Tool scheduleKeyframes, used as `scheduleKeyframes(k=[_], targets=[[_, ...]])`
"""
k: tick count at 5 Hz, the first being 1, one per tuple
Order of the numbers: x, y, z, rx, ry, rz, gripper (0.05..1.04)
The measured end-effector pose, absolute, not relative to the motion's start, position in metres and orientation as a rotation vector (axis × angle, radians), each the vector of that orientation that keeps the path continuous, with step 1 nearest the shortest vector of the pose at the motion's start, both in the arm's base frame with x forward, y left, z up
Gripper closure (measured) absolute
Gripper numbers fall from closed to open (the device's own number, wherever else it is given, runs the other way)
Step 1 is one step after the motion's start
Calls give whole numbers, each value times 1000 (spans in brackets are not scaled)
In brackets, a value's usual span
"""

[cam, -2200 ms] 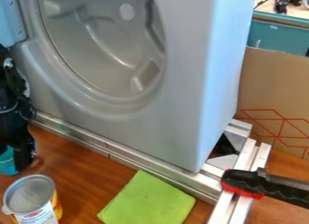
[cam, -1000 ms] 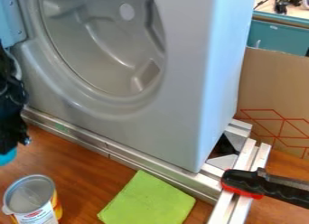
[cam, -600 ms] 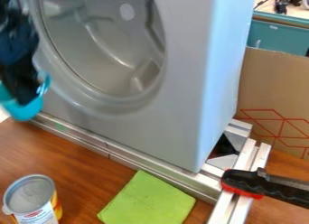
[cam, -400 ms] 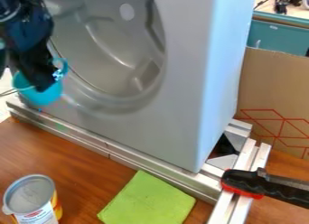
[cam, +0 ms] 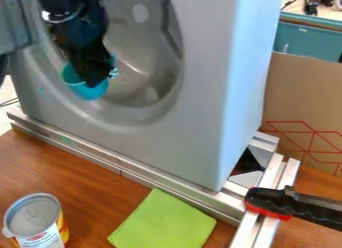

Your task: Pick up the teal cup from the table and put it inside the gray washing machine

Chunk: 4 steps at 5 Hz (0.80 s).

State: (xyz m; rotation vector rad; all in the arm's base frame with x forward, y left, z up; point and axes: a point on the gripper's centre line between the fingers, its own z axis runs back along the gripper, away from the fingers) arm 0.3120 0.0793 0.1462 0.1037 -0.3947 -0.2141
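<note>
- Teal cup (cam: pixel 94 92): in the camera view, one is hanging above the table, its upper part partly hidden behind the gripper (cam: pixel 98 80).
- Black and single, the gripper is pinching the cup; its fingertips are blurring into one dark shape, and its arm is running out past the top edge.
- Both are showing before the lower left of the one round opening (cam: pixel 150 67) in a grey machine (cam: pixel 200 122); whether they are reaching inside, I cannot tell. The machine's top is being cut off.
- One grey panel (cam: pixel 12 27) is jutting in, cropped by the left edge.
- Several metal rails (cam: pixel 160 178) are lying beneath and beside the machine, partly covered.
- One black-and-red clamp (cam: pixel 280 202) is resting over the right-hand rails, its end running out of sight.
- One can (cam: pixel 33 217) and one green cloth (cam: pixel 162 222) are lying on the wooden table (cam: pixel 87 177), both cropped below.
- One cardboard sheet (cam: pixel 300 92) is standing behind, cut off at the right.
</note>
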Motion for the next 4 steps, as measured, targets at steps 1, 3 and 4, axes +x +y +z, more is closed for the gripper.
scheduleKeyframes(k=[1, 3, 4], targets=[[346, 80, 146, 148, -389, -225, 1003], [368, 82, 141, 137, -363, -214, 1003], [369, 77, 130, 107, -329, -225, 1003]])
